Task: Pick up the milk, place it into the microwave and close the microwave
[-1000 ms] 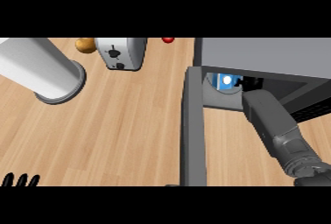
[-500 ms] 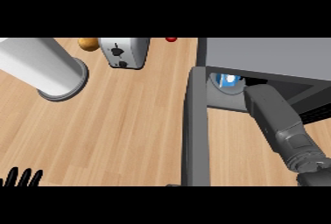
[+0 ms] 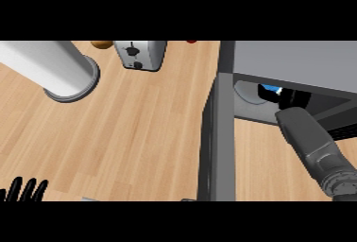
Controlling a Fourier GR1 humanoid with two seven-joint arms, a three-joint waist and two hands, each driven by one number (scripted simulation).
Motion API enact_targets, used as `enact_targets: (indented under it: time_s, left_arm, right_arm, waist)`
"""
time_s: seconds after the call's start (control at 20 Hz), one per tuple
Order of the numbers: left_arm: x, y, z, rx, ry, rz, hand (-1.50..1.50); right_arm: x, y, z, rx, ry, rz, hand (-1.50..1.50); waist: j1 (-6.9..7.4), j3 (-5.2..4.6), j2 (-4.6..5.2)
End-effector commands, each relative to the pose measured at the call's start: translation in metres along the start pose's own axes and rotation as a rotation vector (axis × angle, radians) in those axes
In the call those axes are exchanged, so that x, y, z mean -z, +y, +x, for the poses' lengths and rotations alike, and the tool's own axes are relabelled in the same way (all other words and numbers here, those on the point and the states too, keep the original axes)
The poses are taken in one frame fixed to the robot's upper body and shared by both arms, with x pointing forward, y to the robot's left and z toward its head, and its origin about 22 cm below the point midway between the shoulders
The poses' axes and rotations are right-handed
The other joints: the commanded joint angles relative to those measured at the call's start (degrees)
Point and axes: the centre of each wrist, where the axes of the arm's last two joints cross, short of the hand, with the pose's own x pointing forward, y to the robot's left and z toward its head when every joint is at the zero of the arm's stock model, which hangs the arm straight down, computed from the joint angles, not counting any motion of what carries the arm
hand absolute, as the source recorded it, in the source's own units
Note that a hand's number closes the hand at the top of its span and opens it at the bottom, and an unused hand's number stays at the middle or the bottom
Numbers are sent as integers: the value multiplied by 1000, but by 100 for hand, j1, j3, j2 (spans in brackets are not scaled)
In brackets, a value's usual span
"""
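Right forearm [image 3: 312, 142] reaches into the open microwave [image 3: 293, 61]; right robot hand [image 3: 298, 98] is mostly hidden, grip can't be told. Milk [image 3: 270, 89] sits inside the cavity. Left robot hand [image 3: 21, 190] rests fingers up, uncurled, bottom-left over the table [image 3: 140, 132].

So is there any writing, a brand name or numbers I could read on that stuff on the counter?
None can be read.
Toaster: dark knobs and slot only, no legible label.
Microwave: plain grey, no text showing.
Milk: only a blue and white sliver shows inside the microwave; any print is hidden.
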Motion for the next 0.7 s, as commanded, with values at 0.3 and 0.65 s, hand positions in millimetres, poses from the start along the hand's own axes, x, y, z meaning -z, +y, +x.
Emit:
enact_targets:
  time_s: [0.3,0.65]
  left_arm:
    - [7,-3,-11,-12,15,-11,-150]
    - [9,2,-6,11,-2,-17,-150]
  right_arm:
    - [-12,22,53,74,-217,225,-150]
    - [-12,26,78,163,-252,312,-150]
  waist:
    - [35,118,-43]
    - [22,121,-64]
